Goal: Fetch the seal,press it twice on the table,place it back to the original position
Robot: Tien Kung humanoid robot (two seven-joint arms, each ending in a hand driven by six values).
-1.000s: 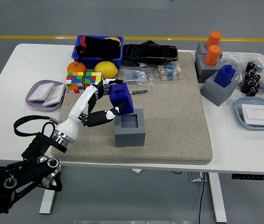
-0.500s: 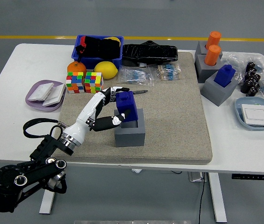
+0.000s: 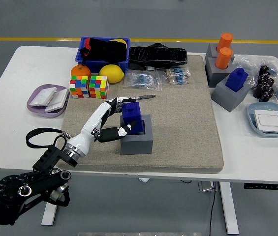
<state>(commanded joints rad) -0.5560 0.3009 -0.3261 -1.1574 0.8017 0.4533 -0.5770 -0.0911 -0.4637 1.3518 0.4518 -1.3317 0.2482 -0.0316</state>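
Nearest us, our left arm reaches in from seven o'clock, and our left hand (image 3: 120, 117) is clenched around the blue seal (image 3: 132, 116), fingers over its top and thumb low on its near side. The seal sits part-way down in the grey holder (image 3: 137, 134) on the mat (image 3: 178, 118), at the desk's (image 3: 11, 73) centre. We cannot tell whether it has bottomed out. If we let go while it is tilted or riding on the holder's rim, we judge it could jam or tip out onto the mat. The thumb lies close against the holder's wall, so pulling away carelessly might drag the holder. Farther off, at eleven o'clock, the cubes (image 3: 89, 87) stand well clear. A second seal (image 3: 236, 78) stands at two o'clock.
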